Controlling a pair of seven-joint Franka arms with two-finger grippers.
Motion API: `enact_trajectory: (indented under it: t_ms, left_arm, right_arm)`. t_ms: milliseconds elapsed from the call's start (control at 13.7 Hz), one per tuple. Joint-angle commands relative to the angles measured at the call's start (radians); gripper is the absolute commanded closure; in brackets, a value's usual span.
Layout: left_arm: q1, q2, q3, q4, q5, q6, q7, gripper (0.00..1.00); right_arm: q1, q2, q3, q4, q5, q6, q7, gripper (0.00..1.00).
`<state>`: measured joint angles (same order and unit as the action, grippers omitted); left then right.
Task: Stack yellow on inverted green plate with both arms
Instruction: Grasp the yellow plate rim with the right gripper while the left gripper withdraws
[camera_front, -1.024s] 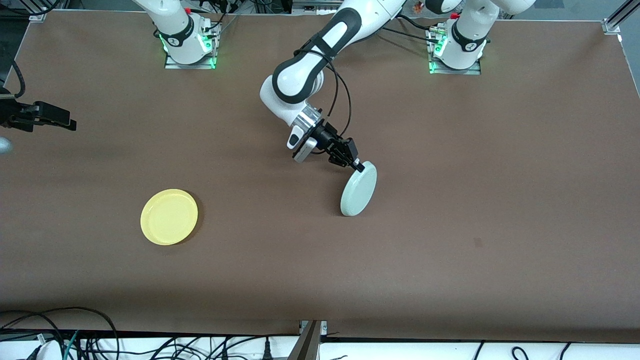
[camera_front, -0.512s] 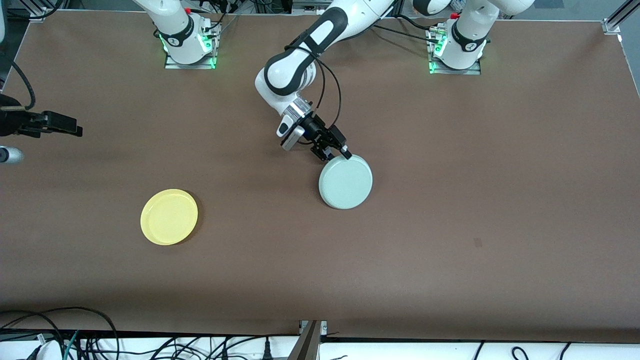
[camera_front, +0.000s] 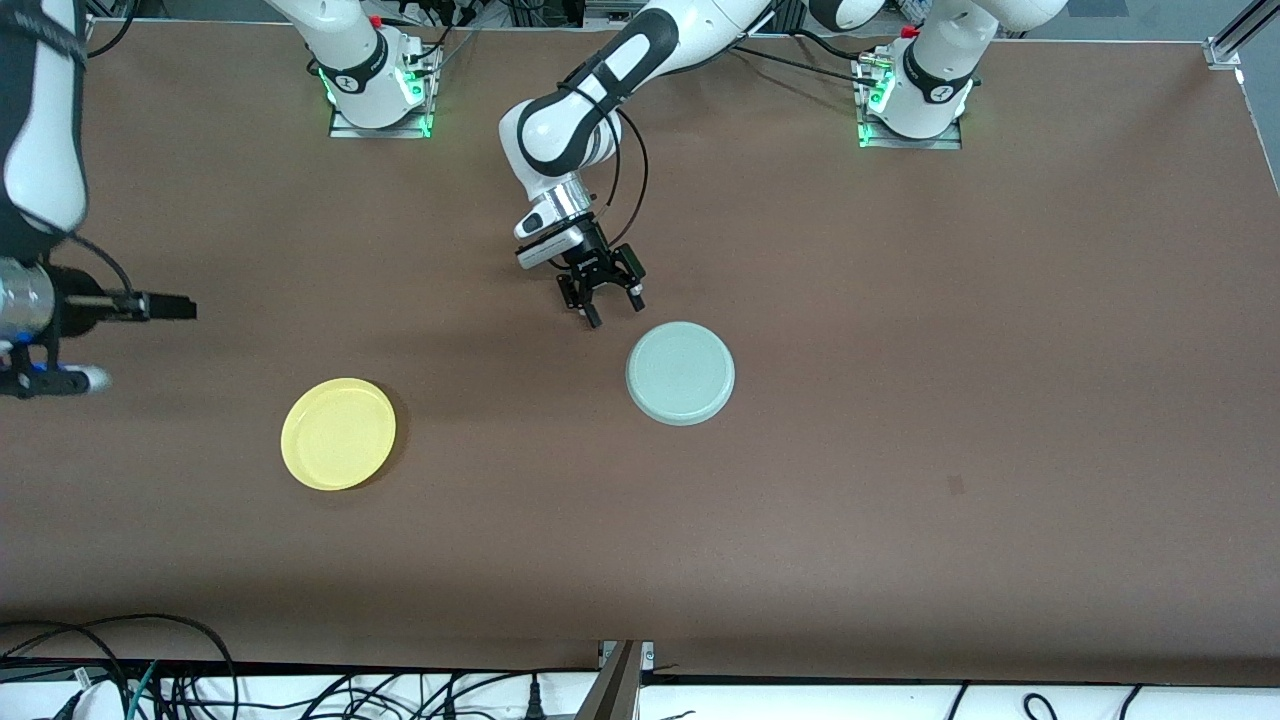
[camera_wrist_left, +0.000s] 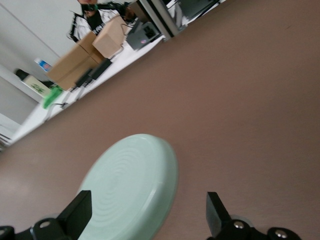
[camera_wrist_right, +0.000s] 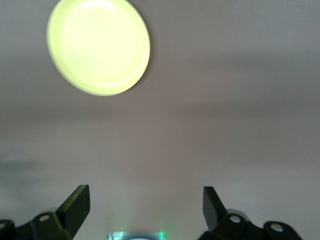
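Even overhead light, table (camera_front: 900, 480) matte, no hard glare. Below my right gripper (camera_wrist_right: 145, 212) the yellow plate (camera_wrist_right: 98, 46) blows out to near white and the view is soft. Broad faint shadow bands under my right gripper.

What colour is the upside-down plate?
Pale mint green, with faint ring ridges; the left wrist view shows it best.
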<state>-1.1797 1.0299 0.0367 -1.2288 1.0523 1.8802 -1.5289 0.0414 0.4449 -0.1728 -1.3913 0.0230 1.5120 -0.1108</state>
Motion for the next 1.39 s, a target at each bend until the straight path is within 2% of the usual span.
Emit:
enact_trajectory:
  t_ms: [0, 146, 220, 366, 512, 659, 878, 1171, 1244, 1317]
  left_arm:
    - [0.056, -0.007, 0.002, 0.061, -0.093, 0.088, -0.024, 0.0]
    - [0.136, -0.008, 0.0, 0.138, -0.3, 0.119, 0.045, 0.0]
    - [0.185, -0.008, -0.003, 0.184, -0.437, 0.119, 0.134, 0.0]
    - [0.303, -0.033, -0.001, 0.254, -0.746, 0.119, 0.295, 0.0]
    - [0.414, -0.079, -0.003, 0.267, -0.9, 0.116, 0.363, 0.0]
    - [0.488, -0.126, -0.001, 0.265, -0.96, 0.102, 0.43, 0.0]
    - [0.583, -0.194, -0.003, 0.267, -0.985, -0.001, 0.577, 0.0]
    - [0.728, -0.313, -0.001, 0.267, -1.104, -0.201, 0.838, 0.0]
    - [0.765, -0.344, -0.001, 0.265, -1.104, -0.238, 0.907, 0.0]
    - [0.794, -0.373, 0.0, 0.264, -1.104, -0.274, 0.991, 0.0]
  right_arm:
    - [-0.012, 0.095, 0.006, 0.009, 0.041, 0.098, 0.02, 0.0]
    - [-0.008, 0.153, 0.006, 0.006, 0.046, 0.175, 0.02, 0.0]
    - [-0.008, 0.179, 0.009, -0.008, 0.049, 0.221, 0.02, 0.0]
    - [-0.011, 0.211, 0.009, -0.072, 0.118, 0.347, 0.019, 0.0]
    - [-0.014, 0.236, 0.009, -0.132, 0.133, 0.472, 0.008, 0.0]
    - [-0.021, 0.264, 0.012, -0.156, 0.149, 0.543, 0.006, 0.0]
    - [-0.021, 0.287, 0.012, -0.17, 0.222, 0.58, 0.005, 0.0]
    - [-0.021, 0.298, 0.012, -0.202, 0.267, 0.629, -0.012, 0.0]
    - [-0.021, 0.299, 0.012, -0.213, 0.279, 0.64, -0.026, 0.11]
    - [-0.021, 0.304, 0.012, -0.213, 0.288, 0.642, -0.046, 0.36]
